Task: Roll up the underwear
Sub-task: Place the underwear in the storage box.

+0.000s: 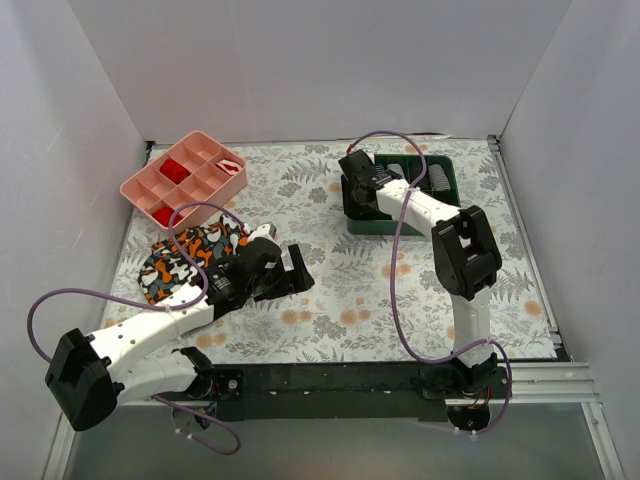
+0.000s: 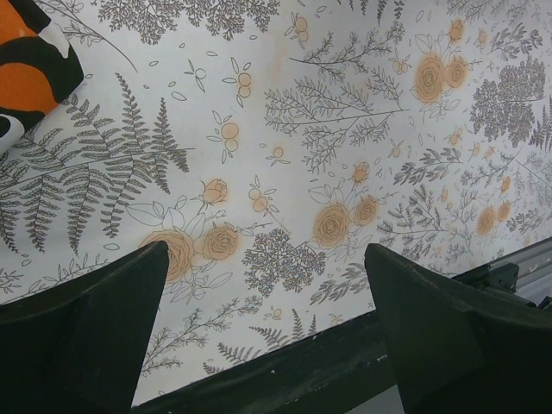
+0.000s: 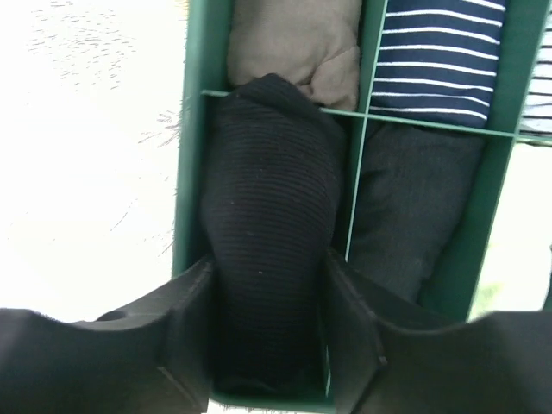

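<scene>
Though top view hides it | right tool point(image 3: 267, 272) straddles underwear point(image 3: 269, 194) inside bin point(image 3: 191, 164)

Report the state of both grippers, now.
Left gripper: open, holding nothing, above the floral tablecloth.
Right gripper: half open around the black underwear in the green divided bin.

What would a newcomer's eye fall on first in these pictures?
The right gripper straddles the black rolled underwear inside the green divider bin at the far right. At the left, a loud orange, black and white cloth lies near the open left gripper.
</scene>
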Robot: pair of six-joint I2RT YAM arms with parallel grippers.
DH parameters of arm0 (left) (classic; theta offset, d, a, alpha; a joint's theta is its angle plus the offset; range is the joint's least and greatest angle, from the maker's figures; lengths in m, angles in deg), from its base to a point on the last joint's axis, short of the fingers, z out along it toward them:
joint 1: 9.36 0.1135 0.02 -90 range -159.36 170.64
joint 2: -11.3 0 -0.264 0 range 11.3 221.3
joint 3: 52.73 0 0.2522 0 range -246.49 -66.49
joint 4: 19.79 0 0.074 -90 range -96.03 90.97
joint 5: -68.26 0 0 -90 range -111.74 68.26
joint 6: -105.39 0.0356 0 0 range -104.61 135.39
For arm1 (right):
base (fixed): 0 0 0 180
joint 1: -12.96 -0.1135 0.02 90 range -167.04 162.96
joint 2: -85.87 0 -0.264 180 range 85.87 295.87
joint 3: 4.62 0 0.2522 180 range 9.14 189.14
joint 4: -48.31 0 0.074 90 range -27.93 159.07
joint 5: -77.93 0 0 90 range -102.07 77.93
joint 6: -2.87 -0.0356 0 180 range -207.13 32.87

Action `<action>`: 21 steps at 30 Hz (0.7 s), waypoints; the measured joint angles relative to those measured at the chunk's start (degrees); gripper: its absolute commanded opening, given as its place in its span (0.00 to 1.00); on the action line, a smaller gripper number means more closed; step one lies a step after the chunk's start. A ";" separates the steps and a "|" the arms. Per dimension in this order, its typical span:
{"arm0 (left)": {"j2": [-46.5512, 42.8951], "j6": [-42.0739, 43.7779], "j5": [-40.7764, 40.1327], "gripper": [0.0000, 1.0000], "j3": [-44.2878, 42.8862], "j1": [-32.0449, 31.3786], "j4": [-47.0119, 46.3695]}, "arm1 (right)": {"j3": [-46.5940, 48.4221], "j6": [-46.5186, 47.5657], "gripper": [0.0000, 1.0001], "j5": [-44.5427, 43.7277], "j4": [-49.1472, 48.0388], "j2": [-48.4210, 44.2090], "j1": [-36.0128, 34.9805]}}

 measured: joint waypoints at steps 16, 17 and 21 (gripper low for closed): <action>0.42 -1.07 0.39 0.98 1.77 0.00 0.02 | -2.84 1.79 0.45 0.59 1.18 -6.64 -0.72; 0.42 -1.11 0.42 0.98 1.77 0.00 -0.02 | -3.32 2.01 0.36 0.59 1.16 -7.87 -0.87; 0.37 -1.14 0.42 0.98 1.77 0.00 -0.02 | -2.62 3.02 0.01 0.57 0.39 -10.71 -1.07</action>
